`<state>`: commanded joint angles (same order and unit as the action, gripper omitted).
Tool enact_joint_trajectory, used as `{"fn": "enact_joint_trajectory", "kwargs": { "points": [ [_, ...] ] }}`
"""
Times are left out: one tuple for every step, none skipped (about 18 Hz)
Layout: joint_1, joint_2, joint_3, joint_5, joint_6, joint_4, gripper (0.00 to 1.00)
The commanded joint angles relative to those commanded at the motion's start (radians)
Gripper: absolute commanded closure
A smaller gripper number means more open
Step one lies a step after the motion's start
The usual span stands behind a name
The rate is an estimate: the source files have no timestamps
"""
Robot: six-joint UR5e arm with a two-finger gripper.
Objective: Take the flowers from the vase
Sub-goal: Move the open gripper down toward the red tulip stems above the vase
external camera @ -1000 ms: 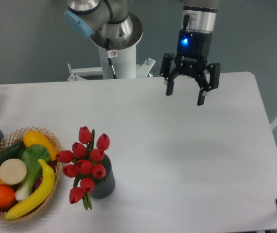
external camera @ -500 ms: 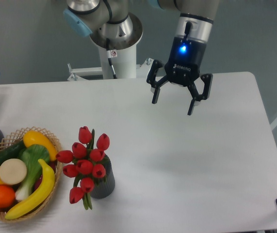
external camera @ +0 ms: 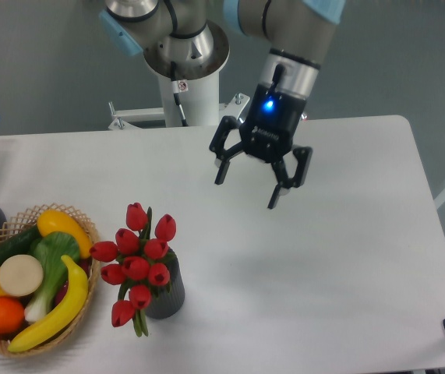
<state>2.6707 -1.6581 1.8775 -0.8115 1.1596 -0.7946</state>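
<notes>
- The flowers point(external camera: 138, 261) stand in the vase point(external camera: 167, 290) at the front left of the bench point(external camera: 323, 257), just beside the basket point(external camera: 82, 300).
- The hand point(external camera: 248, 181) hangs above the bench, well apart to the upper right, wide open, holding nothing.
- It should descend over the stems and close gently below the buds.

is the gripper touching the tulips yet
Apart. The fixed camera shows the open gripper up and to the right of the tulips, bare table between them.

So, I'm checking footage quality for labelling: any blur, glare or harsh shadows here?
Fixed camera: lighting is soft and even; the gripper looks slightly motion-blurred; its blue light glows without flare; the flowers and vase are sharp, casting only faint shadows on the table.
</notes>
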Motion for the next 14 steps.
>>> {"fn": "enact_joint_trajectory", "kwargs": {
  "points": [
    [-0.008,-0.006,0.002,0.008,0.002,-0.002,0.00],
    [-0.015,-0.018,0.002,0.020,0.003,0.000,0.00],
    [-0.032,-0.043,0.008,0.053,0.005,0.000,0.00],
    [-0.035,-0.048,0.015,0.078,0.015,0.000,0.00],
    [-0.037,-0.052,0.020,0.100,0.026,0.000,0.00],
    [-0.037,-0.064,0.022,0.126,0.029,0.000,0.00],
    [-0.038,-0.072,0.022,0.150,0.031,0.000,0.00],
    [-0.040,-0.080,0.022,0.170,0.031,0.000,0.00],
    [-0.048,-0.086,0.022,0.186,0.034,0.002,0.00],
    [-0.051,-0.089,0.022,0.193,0.040,0.002,0.00],
    [-0.052,-0.089,0.022,0.193,0.045,0.002,0.00],
    [-0.054,-0.089,0.026,0.193,0.051,0.002,0.00],
    [-0.063,-0.091,0.029,0.195,0.063,0.003,0.00],
    [-0.074,-0.091,0.029,0.195,0.074,0.003,0.00]
  ]
}}
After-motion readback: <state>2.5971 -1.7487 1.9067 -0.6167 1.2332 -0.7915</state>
